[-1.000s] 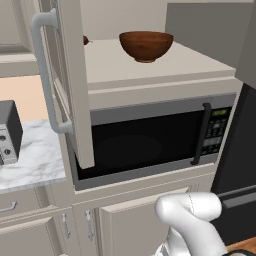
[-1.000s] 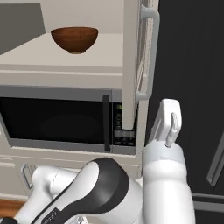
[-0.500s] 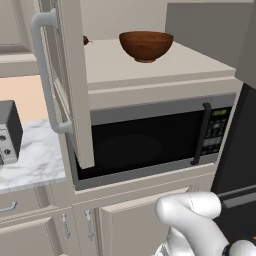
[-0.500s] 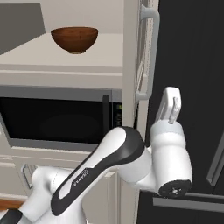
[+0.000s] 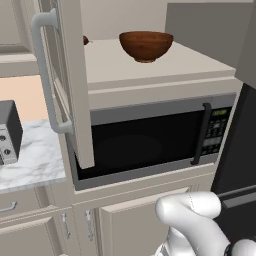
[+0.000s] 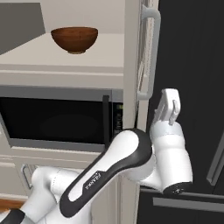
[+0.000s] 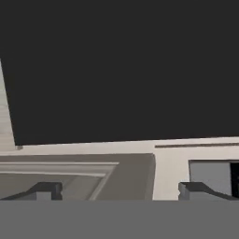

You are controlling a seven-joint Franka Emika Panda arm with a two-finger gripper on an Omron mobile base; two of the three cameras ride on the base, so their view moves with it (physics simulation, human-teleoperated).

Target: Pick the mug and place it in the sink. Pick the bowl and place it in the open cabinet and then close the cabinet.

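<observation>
Gripper (image 6: 169,106): mine, jaws spread wide, holding nothing, raised beside the right cabinet door (image 6: 139,52), below its handle (image 6: 149,52).
Bowl (image 5: 145,45): upright, mouth up, round, so no long axis; sits mid-shelf a little toward the front edge, inside the open cabinet (image 5: 150,75) over the microwave (image 5: 150,137).
Left door (image 5: 70,80): swung wide open.
Risk: as I judge it, my elbow could knock a door askew, or a glancing push could leave it ajar.
</observation>
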